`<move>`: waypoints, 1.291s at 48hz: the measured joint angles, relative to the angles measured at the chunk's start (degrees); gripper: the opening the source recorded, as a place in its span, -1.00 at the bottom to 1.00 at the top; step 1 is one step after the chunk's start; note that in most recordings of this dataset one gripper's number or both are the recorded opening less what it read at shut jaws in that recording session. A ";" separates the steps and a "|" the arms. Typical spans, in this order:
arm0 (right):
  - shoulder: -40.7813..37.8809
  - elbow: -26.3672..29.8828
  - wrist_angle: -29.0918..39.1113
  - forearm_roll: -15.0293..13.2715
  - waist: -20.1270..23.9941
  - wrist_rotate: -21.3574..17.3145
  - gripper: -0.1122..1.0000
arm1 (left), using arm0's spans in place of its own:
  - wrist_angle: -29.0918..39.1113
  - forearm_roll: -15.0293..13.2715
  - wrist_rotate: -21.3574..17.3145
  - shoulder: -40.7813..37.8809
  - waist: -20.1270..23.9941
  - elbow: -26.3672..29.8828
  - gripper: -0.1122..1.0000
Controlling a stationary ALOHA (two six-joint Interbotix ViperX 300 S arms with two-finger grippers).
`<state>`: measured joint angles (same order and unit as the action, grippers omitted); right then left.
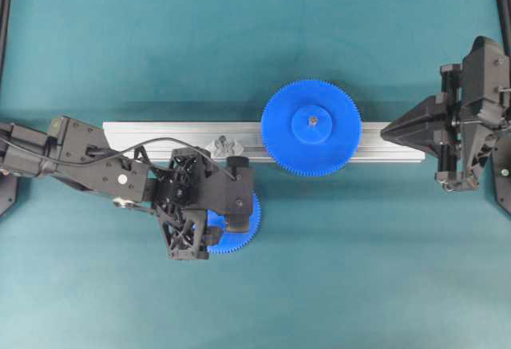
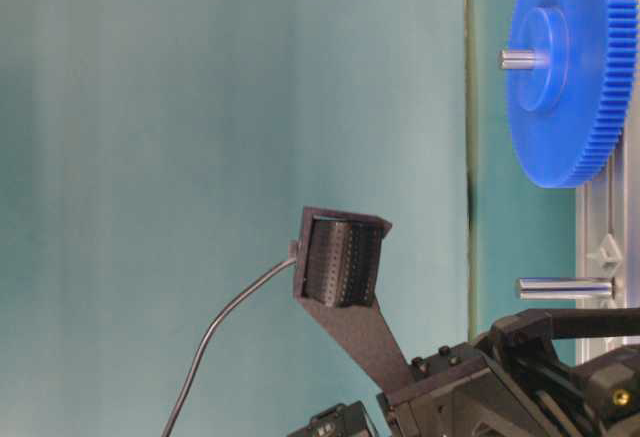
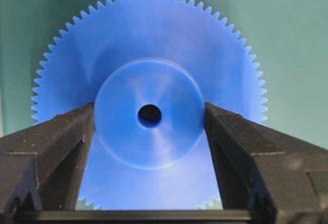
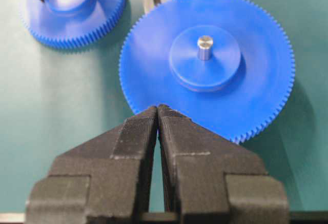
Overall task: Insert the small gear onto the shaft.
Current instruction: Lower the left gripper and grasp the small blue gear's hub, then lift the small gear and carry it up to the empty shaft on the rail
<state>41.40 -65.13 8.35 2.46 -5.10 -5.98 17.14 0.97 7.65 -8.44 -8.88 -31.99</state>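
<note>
Black ribbed fingers of my left gripper stand either side of the raised hub of the small gear, a blue, finely toothed plastic disc lying flat on the teal table. The jaws look to touch the hub, but I cannot tell if they grip it. I judge the gear light, rigid and a little slick; the hub is where to hold it. It lies just in front of the silver aluminium rail, whose thin grey metal shaft stands bare. My left arm reaches out, claw down. Off the rail's far end, my right gripper is closed on nothing.
</note>
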 measured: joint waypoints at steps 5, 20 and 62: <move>0.18 -0.09 0.09 0.00 0.00 0.00 -0.56 | 0.09 -0.09 0.09 0.35 0.00 0.53 0.50; 1.58 -0.53 0.09 0.00 0.00 0.00 -0.56 | 0.88 0.00 -0.18 6.06 -0.09 1.93 0.50; 7.21 -2.11 0.09 0.00 0.09 -0.09 -0.56 | 3.52 0.09 -12.66 15.47 12.04 -1.14 0.50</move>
<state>48.60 -67.24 8.44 2.46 -5.01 -6.06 20.65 1.05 -5.01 7.03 3.16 -33.13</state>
